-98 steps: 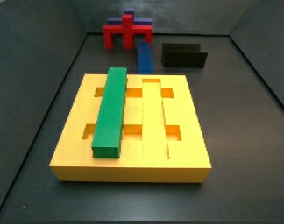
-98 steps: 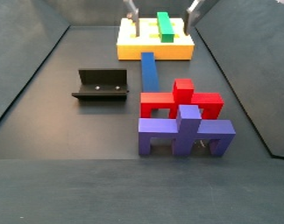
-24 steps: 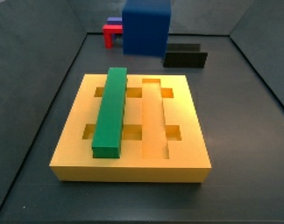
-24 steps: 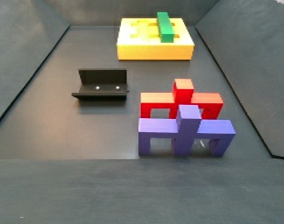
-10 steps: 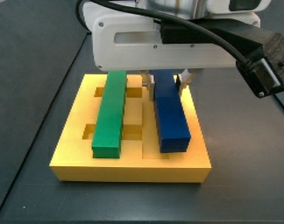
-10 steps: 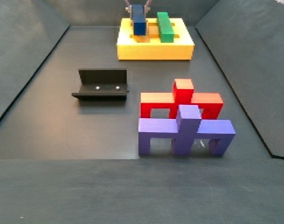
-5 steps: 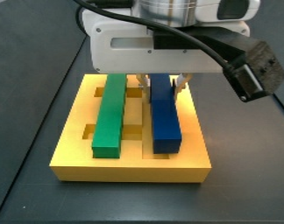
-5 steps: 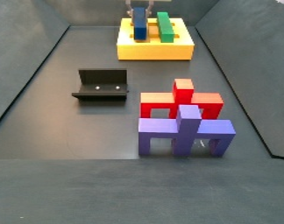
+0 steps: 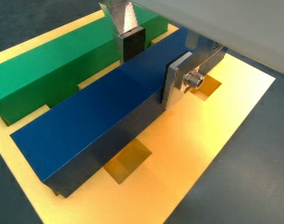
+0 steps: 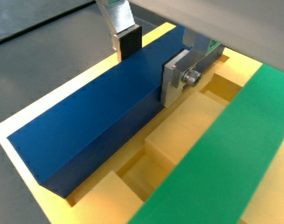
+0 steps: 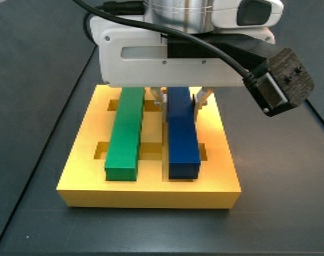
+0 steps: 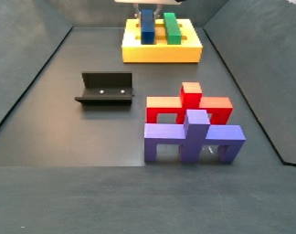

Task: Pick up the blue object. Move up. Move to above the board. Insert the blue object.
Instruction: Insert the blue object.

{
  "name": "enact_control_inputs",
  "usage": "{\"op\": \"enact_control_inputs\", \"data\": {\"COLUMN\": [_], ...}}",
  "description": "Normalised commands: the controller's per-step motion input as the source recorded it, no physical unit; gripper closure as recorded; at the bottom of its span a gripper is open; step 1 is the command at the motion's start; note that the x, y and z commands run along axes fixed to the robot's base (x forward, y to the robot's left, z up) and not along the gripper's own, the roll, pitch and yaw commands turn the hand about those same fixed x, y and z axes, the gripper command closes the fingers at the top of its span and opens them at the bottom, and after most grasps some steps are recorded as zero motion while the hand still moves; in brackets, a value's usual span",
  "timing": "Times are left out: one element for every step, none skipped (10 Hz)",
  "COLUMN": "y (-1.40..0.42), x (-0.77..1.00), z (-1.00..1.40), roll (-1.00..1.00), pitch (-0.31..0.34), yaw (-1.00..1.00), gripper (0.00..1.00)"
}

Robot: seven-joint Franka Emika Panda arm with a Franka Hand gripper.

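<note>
Vertically, tool (image 11: 178,97) clamps blue object (image 11: 184,135) over board (image 11: 151,195).

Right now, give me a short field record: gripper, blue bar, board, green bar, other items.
gripper: over the board, silver fingers on both sides of the bar, shut on it
blue object: long dark blue bar, lying along a middle groove, parallel to the green bar
board: thick yellow square slab on the dark floor
green bar: in the neighbouring groove
other items: black fixture; red stand; purple stand

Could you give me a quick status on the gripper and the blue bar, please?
Gripper over the board, shut on the blue object. Bar along a groove, beside the green bar. Nothing blocking.
</note>
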Motion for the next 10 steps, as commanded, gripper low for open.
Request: {"op": "enact_control_inputs", "data": {"y": [-0.04, -0.03, 0.0, -0.05, -0.02, 0.0, 0.0, 0.0, 0.01, 0.0], "x": [-0.13, -0.14, -0.22, -0.16, -0.09, 0.0, 0.03, 0.02, 0.01, 0.0], "z": [-0.02, -0.05, -0.11, -0.07, -0.1, -0.2, -0.27, -0.29, -0.28, 0.0], "roll": [0.03, 0.05, 0.03, 0.04, 0.03, 0.0, 0.0, 0.07, 0.16, 0.0], "pitch": [-0.01, -0.003, -0.03, -0.023, -0.02, 0.0, 0.0, 0.0, 0.0, 0.0], "yaw": [0.0, 0.0, -0.02, 0.0, 0.0, 0.0, 0.0, 0.0, 0.0, 0.0], "gripper": [1.0, 1.0, 1.0, 1.0, 1.0, 1.0, 1.0, 1.0, 1.0, 1.0]}}
